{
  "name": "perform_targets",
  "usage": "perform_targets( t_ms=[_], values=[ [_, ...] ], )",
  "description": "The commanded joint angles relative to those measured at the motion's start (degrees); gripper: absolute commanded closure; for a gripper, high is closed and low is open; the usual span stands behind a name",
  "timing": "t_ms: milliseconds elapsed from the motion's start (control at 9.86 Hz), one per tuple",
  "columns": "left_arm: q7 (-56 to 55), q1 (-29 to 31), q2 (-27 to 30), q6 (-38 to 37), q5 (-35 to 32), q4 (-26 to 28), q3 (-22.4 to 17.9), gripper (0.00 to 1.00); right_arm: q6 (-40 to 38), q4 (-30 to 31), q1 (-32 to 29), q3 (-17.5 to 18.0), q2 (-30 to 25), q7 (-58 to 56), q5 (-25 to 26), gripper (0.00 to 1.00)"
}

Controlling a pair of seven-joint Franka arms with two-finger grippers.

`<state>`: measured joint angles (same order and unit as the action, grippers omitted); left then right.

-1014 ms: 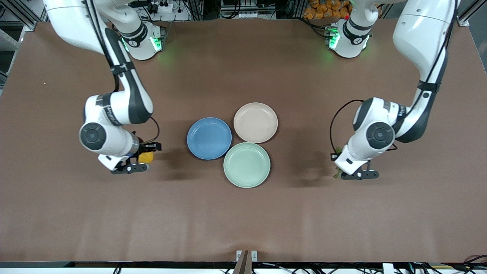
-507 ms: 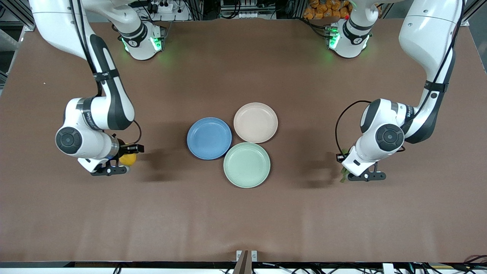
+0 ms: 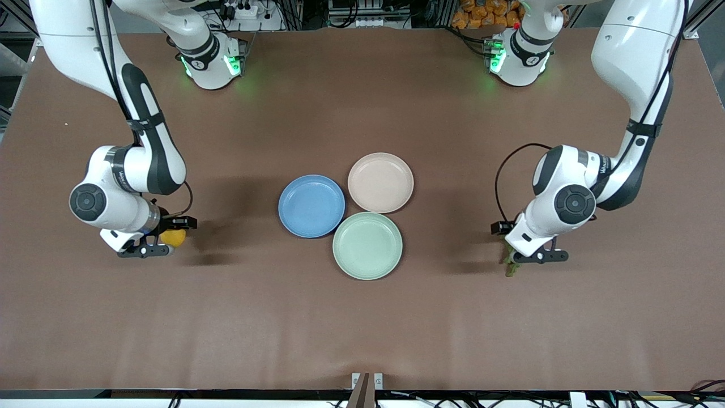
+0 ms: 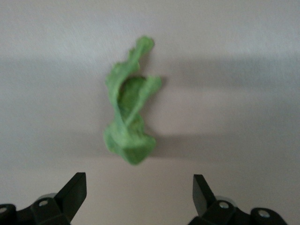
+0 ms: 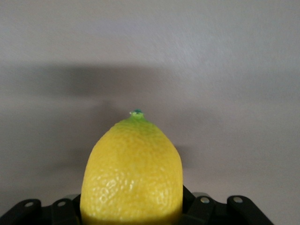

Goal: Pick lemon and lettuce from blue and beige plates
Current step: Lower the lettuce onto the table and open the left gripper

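Fingers of the right gripper (image 5: 131, 213) pinch the pebbly yellow lemon (image 5: 131, 172); left gripper (image 4: 138, 197) fingers spread over the crinkled green lettuce (image 4: 129, 121).

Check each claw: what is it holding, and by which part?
The right claw grips the lemon by its sides near one end, its tip sticking out. The left claw is open and holds nothing; the lettuce lies on the table.

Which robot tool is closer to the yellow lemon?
The right one. The right tool is shut on the lemon, toward the right arm's end of the table. The left tool is open over the lettuce, toward the left arm's end, with the plates between them.
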<state>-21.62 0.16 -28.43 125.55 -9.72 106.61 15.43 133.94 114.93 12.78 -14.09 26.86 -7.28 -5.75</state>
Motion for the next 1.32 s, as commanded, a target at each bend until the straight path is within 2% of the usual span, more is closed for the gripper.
perform_targets(
  t_ms=[0, 101, 304, 406, 507, 812, 913, 1014, 1217],
  values=[
    [1.4, -0.6, 8.54, 0.65, 4.09, 9.64, 0.13, 0.0, 6.3, 5.29, -1.7, 0.64, -0.85, -1.23, 0.56, 0.64],
    [1.4, -0.77, 10.48, 2.05, 4.62, 12.72, 0.13, 0.0, 9.9, 6.52, -1.71, 0.64, 0.11, -1.24, 0.47, 0.64],
    [4.28, -0.78, 17.49, 2.24, 5.24, 20.27, 0.13, 0.0, 12.04, 7.41, -1.71, 0.73, 1.78, -1.24, 0.04, 0.64],
    [4.91, -0.86, 21.18, 2.24, 7.33, 22.57, -0.05, 0.0, 12.56, 7.41, -1.79, 0.73, 2.4, -1.24, -0.05, 0.63],
    [6.4, -1.47, 23.13, 2.07, 9.26, 22.51, -0.13, 0.0, 12.74, 7.32, -1.71, 0.82, 2.84, -1.15, -0.14, 0.63],
    [6.24, -4.11, 24.9, 1.89, 10.42, 16.29, -2.24, 0.0, 12.83, 6.8, -1.36, 0.91, 3.64, -1.15, -4.52, 0.46],
    [5.98, -4.03, 25.61, 1.46, 12.6, 13.39, -2.24, 0.0, 12.83, 6.45, -1.27, 0.99, 3.72, -1.15, -5.41, 0.34],
    [5.8, -4.12, 25.96, -0.81, 13.32, 9.54, -2.33, 0.0, 12.66, 5.57, -1.53, 0.99, 3.81, -0.81, -5.41, 0.02],
    [5.71, -3.94, 26.58, -6.95, 13.06, 1.98, -2.86, 0.0, 11.96, 4.95, -1.62, 0.91, 3.03, -0.89, -5.41, 0.0]
  ],
)
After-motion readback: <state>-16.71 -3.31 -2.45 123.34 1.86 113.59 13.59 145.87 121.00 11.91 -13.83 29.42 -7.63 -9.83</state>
